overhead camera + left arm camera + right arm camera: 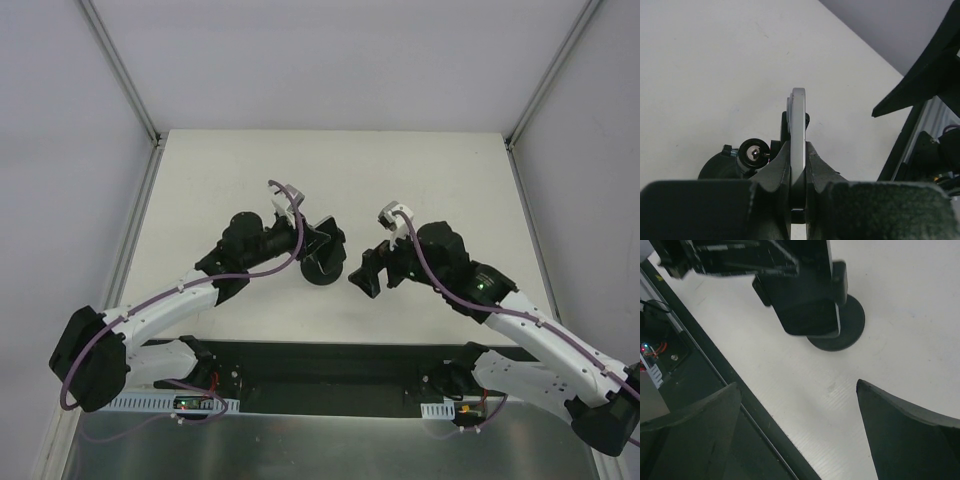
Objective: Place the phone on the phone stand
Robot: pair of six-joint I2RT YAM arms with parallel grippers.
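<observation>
My left gripper (316,243) is shut on the phone (798,115), which stands on edge between the fingers, its silver rim facing the left wrist camera. In the right wrist view the phone (807,305) is a black slab held upright over the phone stand's round disc base (846,325). Its lower edge is down at the stand; I cannot tell whether it rests in the bracket. The stand's knob (754,154) shows just left of the phone. The stand (325,272) sits mid-table. My right gripper (362,272) is open and empty, just right of the stand.
A black base strip (330,365) runs along the table's near edge and also shows in the right wrist view (715,375). The white table (330,170) is bordered by grey walls and metal rails (120,70) on both sides.
</observation>
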